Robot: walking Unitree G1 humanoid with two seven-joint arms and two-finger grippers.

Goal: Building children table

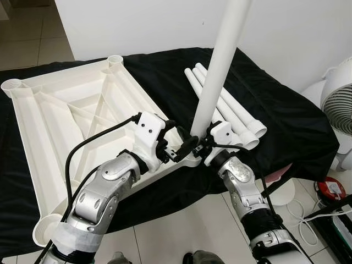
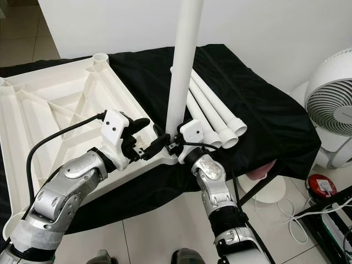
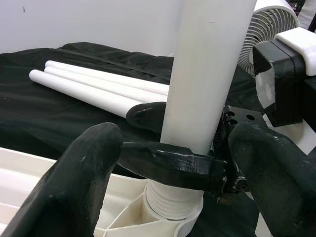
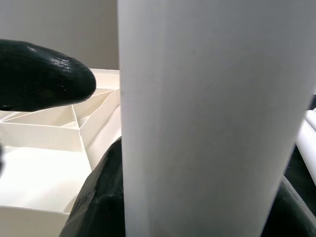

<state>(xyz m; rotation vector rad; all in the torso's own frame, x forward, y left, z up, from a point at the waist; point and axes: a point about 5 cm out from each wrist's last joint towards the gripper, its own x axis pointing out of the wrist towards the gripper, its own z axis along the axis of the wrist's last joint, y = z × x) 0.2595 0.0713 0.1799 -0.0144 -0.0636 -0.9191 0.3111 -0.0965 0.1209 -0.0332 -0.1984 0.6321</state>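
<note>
L-eye view: leg upright, tabletop corner.

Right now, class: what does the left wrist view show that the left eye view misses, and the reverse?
Left wrist view alone: the ribbed threaded end of the upright leg entering the corner socket.

Left eye view alone: the whole upturned tabletop and both silver arms.

Both: the upright leg, the right end effector clamped on it, three spare legs on the black cloth, the fan.
</note>
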